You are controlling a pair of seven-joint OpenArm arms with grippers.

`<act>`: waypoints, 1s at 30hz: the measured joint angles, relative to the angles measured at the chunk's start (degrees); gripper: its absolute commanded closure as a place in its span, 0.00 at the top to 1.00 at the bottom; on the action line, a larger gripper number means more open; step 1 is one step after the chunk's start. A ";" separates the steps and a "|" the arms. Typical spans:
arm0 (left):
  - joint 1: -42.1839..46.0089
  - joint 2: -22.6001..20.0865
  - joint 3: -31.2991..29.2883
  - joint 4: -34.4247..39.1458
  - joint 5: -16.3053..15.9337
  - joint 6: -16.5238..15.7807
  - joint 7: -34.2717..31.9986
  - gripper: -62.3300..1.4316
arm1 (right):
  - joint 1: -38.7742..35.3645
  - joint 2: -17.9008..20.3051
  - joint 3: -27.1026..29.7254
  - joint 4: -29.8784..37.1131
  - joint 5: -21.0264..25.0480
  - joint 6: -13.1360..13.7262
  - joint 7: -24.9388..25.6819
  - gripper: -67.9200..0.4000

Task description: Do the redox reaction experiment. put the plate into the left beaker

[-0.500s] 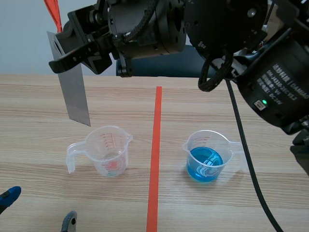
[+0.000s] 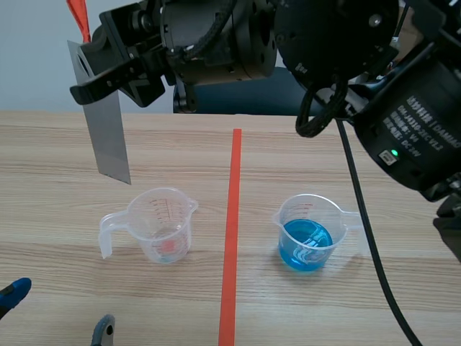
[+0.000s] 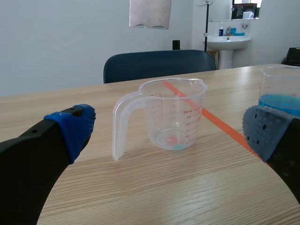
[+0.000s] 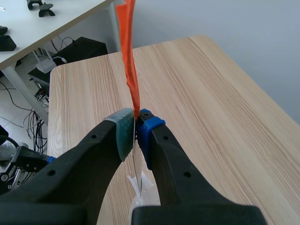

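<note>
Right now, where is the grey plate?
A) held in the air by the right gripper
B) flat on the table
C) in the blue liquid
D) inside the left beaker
A: the right gripper pinches the plate by its top, and its lower edge hangs clear of the left beaker.

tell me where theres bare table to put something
Bare wood between the clear beaker and the blue-liquid beaker, along the tape line, and beyond both. Crowded near the clear beaker: the right gripper holds the metal plate above, the open left gripper in front.
</note>
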 measured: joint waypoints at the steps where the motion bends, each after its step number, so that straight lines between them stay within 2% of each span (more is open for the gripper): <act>1: 0.00 0.00 0.00 0.00 0.00 0.00 0.00 1.00 | 0.02 0.00 0.00 0.00 0.00 0.00 0.00 0.01; 24: 0.00 0.00 0.00 0.00 0.00 0.00 0.00 1.00 | 0.02 0.00 0.00 0.00 0.00 0.00 0.22 0.01; 30: 0.00 0.00 0.00 0.00 0.00 0.00 0.00 1.00 | 0.00 0.00 0.00 0.00 -1.53 0.00 0.20 0.01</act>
